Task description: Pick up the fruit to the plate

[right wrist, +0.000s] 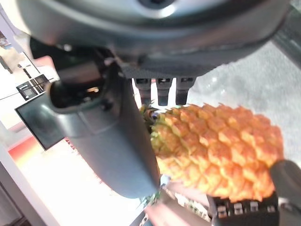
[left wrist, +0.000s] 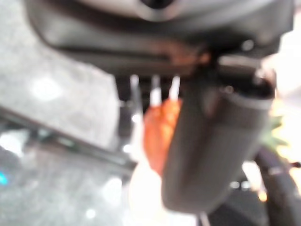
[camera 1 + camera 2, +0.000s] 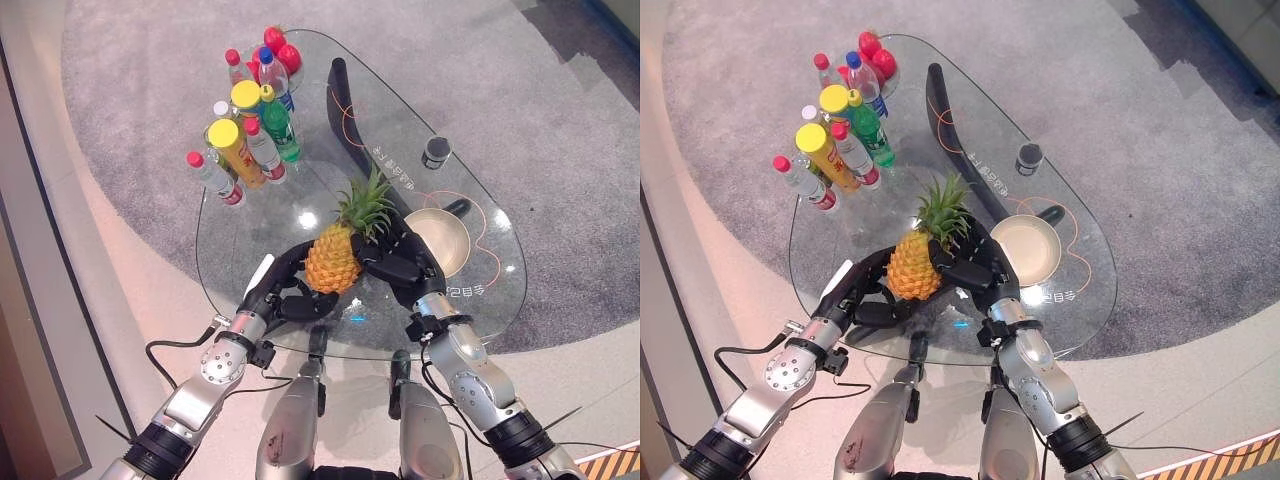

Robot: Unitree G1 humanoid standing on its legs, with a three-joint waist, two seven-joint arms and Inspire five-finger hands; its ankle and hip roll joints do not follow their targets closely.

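A pineapple with a green crown sits between my two hands over the near part of the glass table. My left hand curls its fingers round the fruit's lower left side. My right hand is open at its right side, just below the crown. In the right wrist view the pineapple lies between the thumb and the fingers. The left wrist view shows the orange fruit past the thumb. A cream plate lies just right of the right hand.
Several upright bottles cluster at the table's far left, with red fruits behind them. A dark curved object runs down the middle of the table. A small dark cylinder stands at the far right. Grey carpet surrounds the table.
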